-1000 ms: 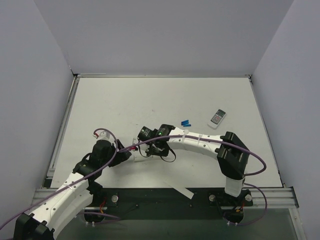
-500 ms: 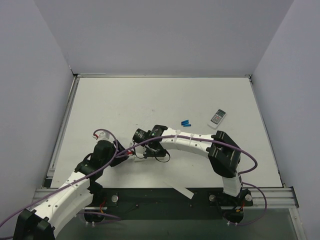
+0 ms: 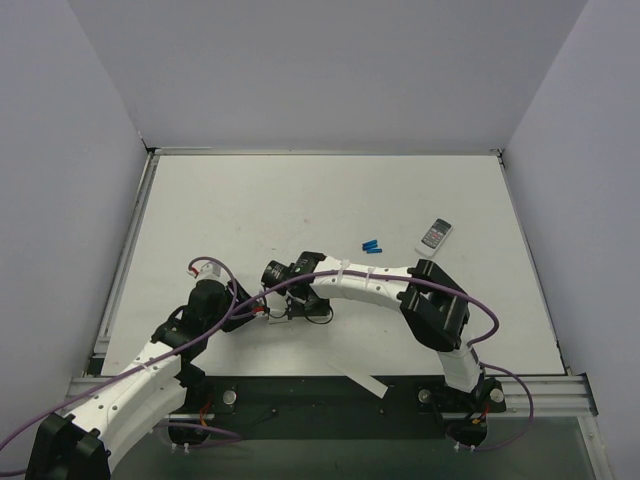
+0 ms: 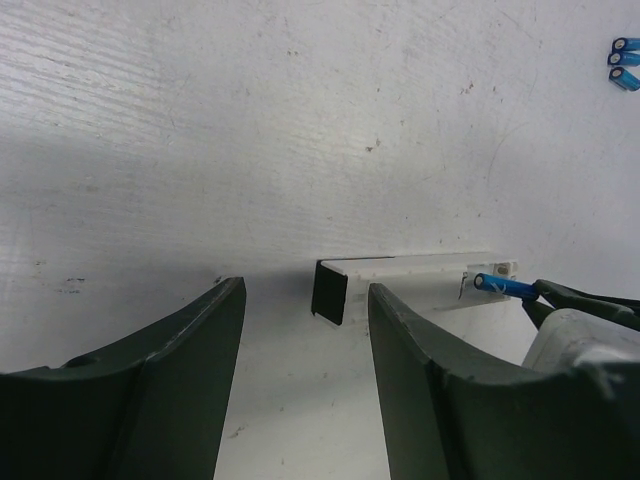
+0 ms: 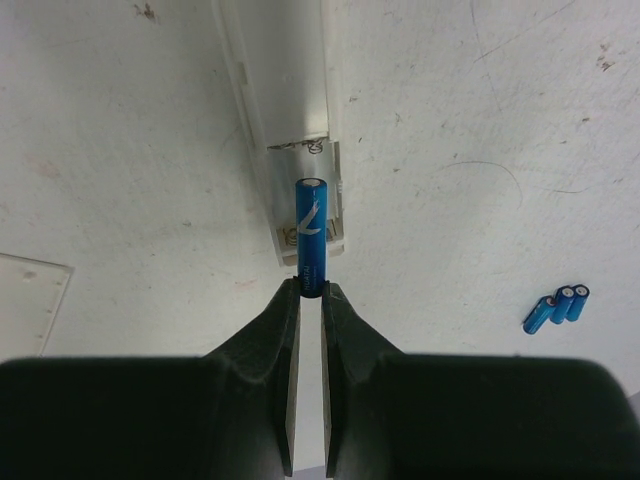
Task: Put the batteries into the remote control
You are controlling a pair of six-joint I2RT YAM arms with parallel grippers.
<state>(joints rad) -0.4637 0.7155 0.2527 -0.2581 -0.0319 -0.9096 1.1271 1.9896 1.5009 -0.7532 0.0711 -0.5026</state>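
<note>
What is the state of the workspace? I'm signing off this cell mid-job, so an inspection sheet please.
Surface: white table, scuffed.
Job's things: remote control lying flat, compartment open; held battery over it; three spare batteries apart.
Clutter: wider remote; flat white piece.
End effectors: left end effector open, facing the remote's dark end; right end effector shut on the held battery.
Cables: purple cables looping loosely above the table.
Surroundings: plain grey walls.
</note>
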